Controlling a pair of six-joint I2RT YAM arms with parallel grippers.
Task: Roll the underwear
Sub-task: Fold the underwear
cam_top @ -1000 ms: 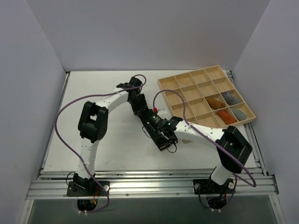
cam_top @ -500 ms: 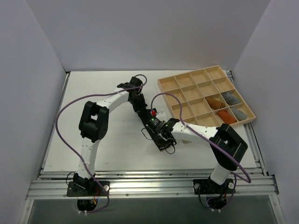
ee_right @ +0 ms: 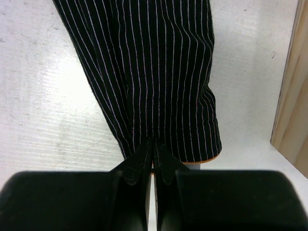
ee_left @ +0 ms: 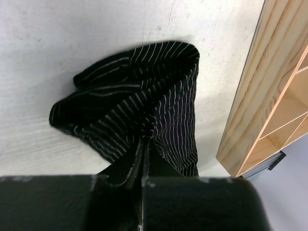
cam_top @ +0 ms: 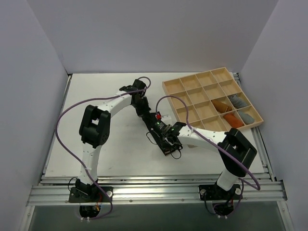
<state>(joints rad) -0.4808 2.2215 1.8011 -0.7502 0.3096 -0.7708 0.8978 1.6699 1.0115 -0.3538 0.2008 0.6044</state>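
The underwear (ee_left: 139,101) is black with thin pale pinstripes and lies on the white table. In the left wrist view it is bunched into folds. My left gripper (ee_left: 144,144) is shut on the fabric's far end, and the cloth puckers at the fingertips. In the right wrist view the underwear (ee_right: 154,72) lies flatter, with an orange-trimmed hem. My right gripper (ee_right: 153,144) is shut on that hem. In the top view both grippers meet at the table's middle, left gripper (cam_top: 149,120) and right gripper (cam_top: 164,137), and they hide most of the garment.
A wooden compartment tray (cam_top: 192,76) stands at the back right, close to the garment. It shows as a wooden wall (ee_left: 260,96) in the left wrist view. Orange rolls (cam_top: 222,105) and grey rolls (cam_top: 237,100) lie in its right compartments. A purple cable loops over each arm.
Both grippers have closed, from partly open to shut on the underwear. The right arm's elbow has shifted slightly left.
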